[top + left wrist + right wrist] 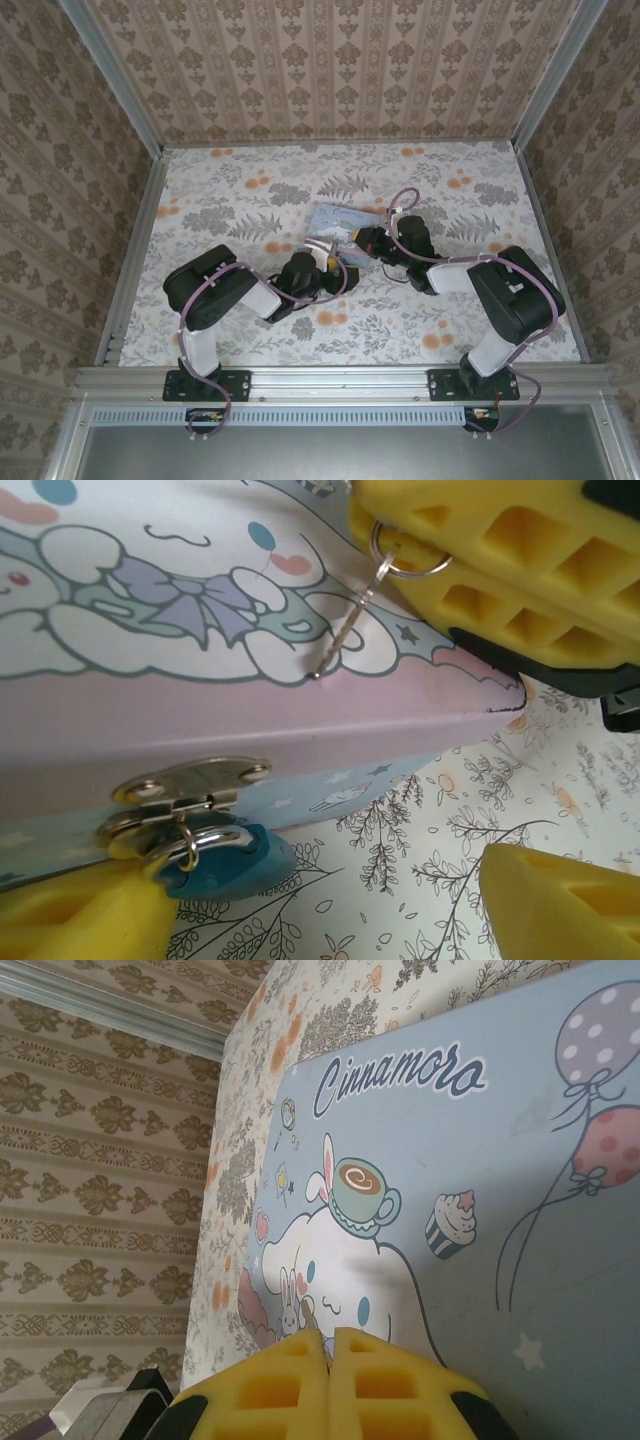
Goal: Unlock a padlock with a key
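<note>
A small teal padlock [215, 860] hangs by its silver shackle from the metal hasp [185, 785] on the front of the pale blue cartoon box [300, 730]. My left gripper [320, 910] is open. One of its yellow fingers [70, 920] rests against the padlock's left side and the other stands far right over the tablecloth. Above the lid, my right gripper [330, 1338] is shut on a thin silver key [350, 620] with a ring, its tip pointing down at the lid. The key's ring pokes out between the pressed pads.
The box [335, 218] lies in the middle of the floral tablecloth, with my left gripper [335, 262] at its near side and my right gripper [362, 240] at its right. Patterned walls enclose the table on three sides, and a metal rail [340, 378] runs along the near edge.
</note>
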